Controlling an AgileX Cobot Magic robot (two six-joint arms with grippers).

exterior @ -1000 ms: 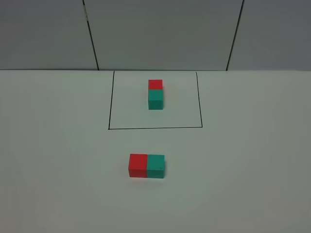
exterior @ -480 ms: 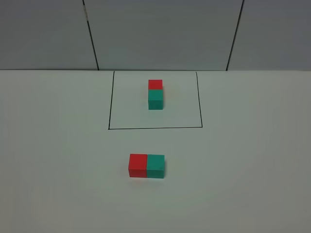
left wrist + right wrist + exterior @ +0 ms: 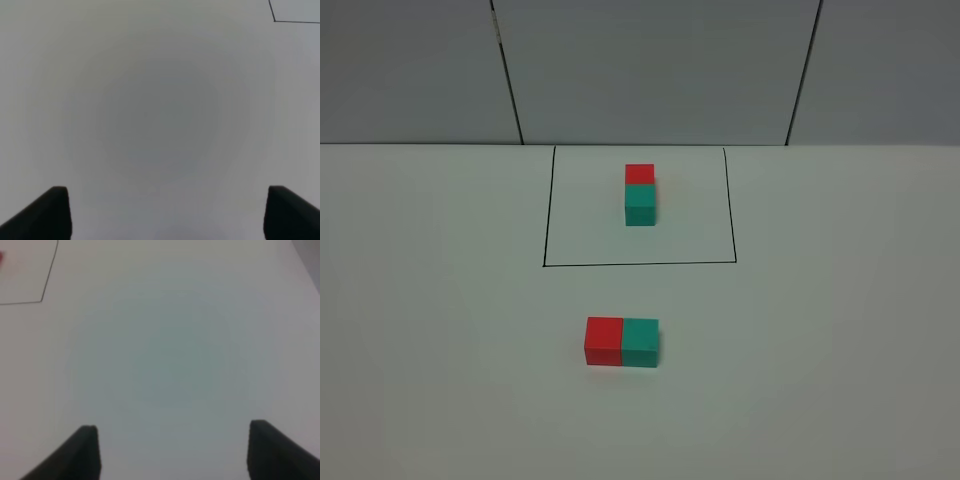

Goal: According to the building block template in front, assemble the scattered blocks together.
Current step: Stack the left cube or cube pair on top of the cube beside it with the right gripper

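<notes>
Blocks: the red cube (image 3: 604, 340) and teal cube (image 3: 641, 342) sit touching, side by side, on the white table (image 3: 440, 350), just in front of the black-framed template (image 3: 640, 192).
Handling: probably light, stiff, matte and not fragile. I'd pinch two opposite flat faces, squarely.
Left gripper (image 3: 167, 195): my jaws are spread wide and empty over bare table.
Right gripper (image 3: 173, 430): my jaws are parted, holding nothing.

Left tool (image 3: 167, 190) spread wide, right tool (image 3: 173, 426) parted

The scattered blocks (image 3: 622, 342) touch side by side before the template (image 3: 640, 196).
</notes>
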